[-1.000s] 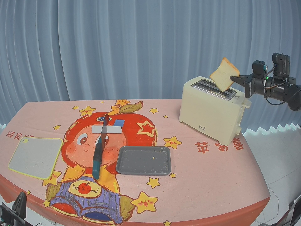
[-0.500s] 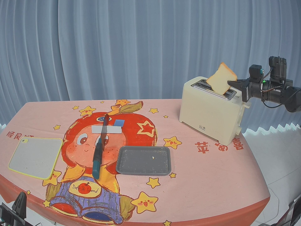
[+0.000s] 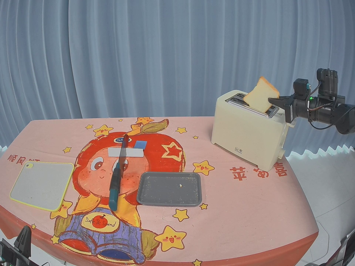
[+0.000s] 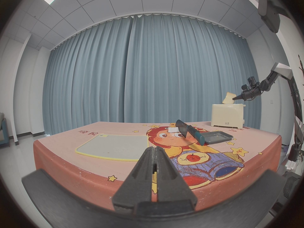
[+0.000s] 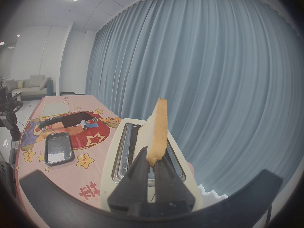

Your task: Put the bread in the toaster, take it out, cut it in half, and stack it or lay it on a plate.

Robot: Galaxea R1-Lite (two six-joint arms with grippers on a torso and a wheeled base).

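Fingers [image 5: 138, 171] of the right gripper [image 5: 154, 158] pinch one corner of the bread slice [image 5: 157, 127], holding it on edge and tilted above the toaster [image 3: 246, 130]. The slice has a pale cream face and a golden-brown crust along its rim. Its lowest corner sits at the mouth of a slot in the toaster's top, and how far it dips in is hidden. The cream two-slot toaster stands at the far right of the table [image 3: 240, 211], which wears a pink cloth printed with a cartoon child and stars. The left gripper [image 4: 154, 152] hangs off the table's near left edge, its fingers [image 4: 141, 174] pressed together with nothing between them. A knife [image 3: 115, 183] with a teal handle lies near the middle of the cloth, its blade across a white strip [image 3: 135, 152]. A grey tray [image 3: 159, 191] lies just right of the handle. A pale cutting board [image 3: 40, 183] with a yellow-green rim lies well to the left.
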